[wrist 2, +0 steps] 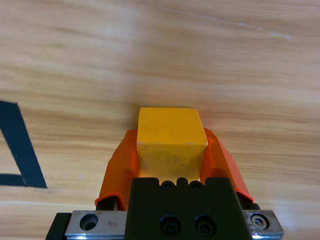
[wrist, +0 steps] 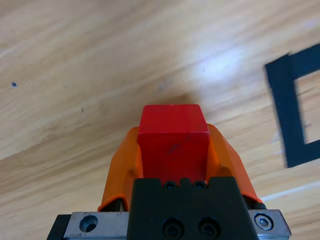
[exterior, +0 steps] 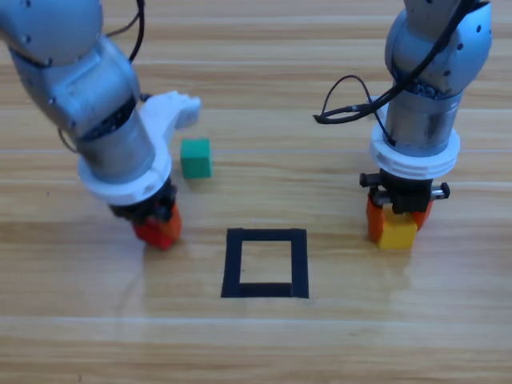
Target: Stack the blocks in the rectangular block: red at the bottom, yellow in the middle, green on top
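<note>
Wooden table (exterior: 336, 344), light planks, fills the whole high view. Two grey arms come down from the top edge, one per side. Left arm (exterior: 88, 96) leans in toward the left of centre; right arm (exterior: 428, 72) stands nearly vertical on the right.

One rectangular block (exterior: 266, 263), a black tape outline, sits low at centre with bare wood inside and no cube in it. It lies between the two grippers, apart from both.

Three cubes total: one red, one yellow, one green.

Left gripper (wrist: 172, 150) has its orange jaws closed on the red cube (wrist: 173, 132), one jaw on each side face, cube tip down near the table, left of the outline. A corner of the tape shows at the right edge of the left wrist view.

Right gripper (wrist 2: 171, 147) clamps the yellow cube (wrist 2: 171, 135) the same way, low over the wood, right of the outline.

Green cube (exterior: 195, 158) rests alone on the table, just beside the left arm's wrist, up and left of the outline, touched by nothing.
</note>
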{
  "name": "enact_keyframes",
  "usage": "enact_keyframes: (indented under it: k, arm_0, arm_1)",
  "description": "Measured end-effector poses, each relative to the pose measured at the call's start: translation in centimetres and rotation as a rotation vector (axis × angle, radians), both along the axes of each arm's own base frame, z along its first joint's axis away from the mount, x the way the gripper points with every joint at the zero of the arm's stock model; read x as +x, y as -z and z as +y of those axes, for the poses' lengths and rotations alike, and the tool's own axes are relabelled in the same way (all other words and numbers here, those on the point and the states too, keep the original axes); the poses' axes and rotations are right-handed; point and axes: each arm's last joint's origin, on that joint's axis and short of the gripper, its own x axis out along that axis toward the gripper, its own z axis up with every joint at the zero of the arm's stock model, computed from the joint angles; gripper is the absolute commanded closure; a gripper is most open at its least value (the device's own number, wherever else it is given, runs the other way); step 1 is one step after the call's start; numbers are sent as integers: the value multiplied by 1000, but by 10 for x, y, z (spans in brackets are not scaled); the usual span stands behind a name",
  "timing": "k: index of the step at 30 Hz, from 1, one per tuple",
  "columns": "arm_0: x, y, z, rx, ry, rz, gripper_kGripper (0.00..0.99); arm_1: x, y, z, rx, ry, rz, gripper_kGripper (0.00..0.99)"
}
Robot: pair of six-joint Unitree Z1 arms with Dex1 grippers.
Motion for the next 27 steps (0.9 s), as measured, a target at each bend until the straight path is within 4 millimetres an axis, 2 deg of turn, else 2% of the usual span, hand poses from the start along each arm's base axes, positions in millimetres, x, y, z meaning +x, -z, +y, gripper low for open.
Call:
enact_keyframes:
  k: [4,6,9,12,14,17,19,21,23,27]
  arm_0:
    - [8,-26,-18,-37,-97,-4,929]
    - [12,-38,-36,-51,-148,0,955]
    - [14,-44,-68,-32,-191,36,956]
    - [12,-32,-101,-2,-213,73,958]
    - [6,-18,-119,16,-214,91,958]
    - [-8,-2,-136,37,-221,112,958]
    - [-16,2,-144,42,-222,116,958]
    - [-25,4,-151,43,-220,118,956]
    - [-29,5,-155,45,-215,119,956]
    - [-30,5,-157,39,-222,118,956]
  arm_1:
    - [-5,-1,1,62,-62,51,990]
    - [-10,-1,-2,69,-92,72,990]
    - [-16,-5,-9,54,-159,66,990]
    - [-24,-32,-21,-1,-259,-32,990]
    - [-31,-64,-32,-43,-323,-141,990]
    - [-41,-95,-45,-76,-342,-237,990]
    - [-49,-108,-54,-56,-333,-252,990]
    - [-53,-113,-61,0,-316,-227,990]
    - [-54,-109,-67,19,-292,-197,990]
    - [-56,-91,-73,42,-235,-154,990]
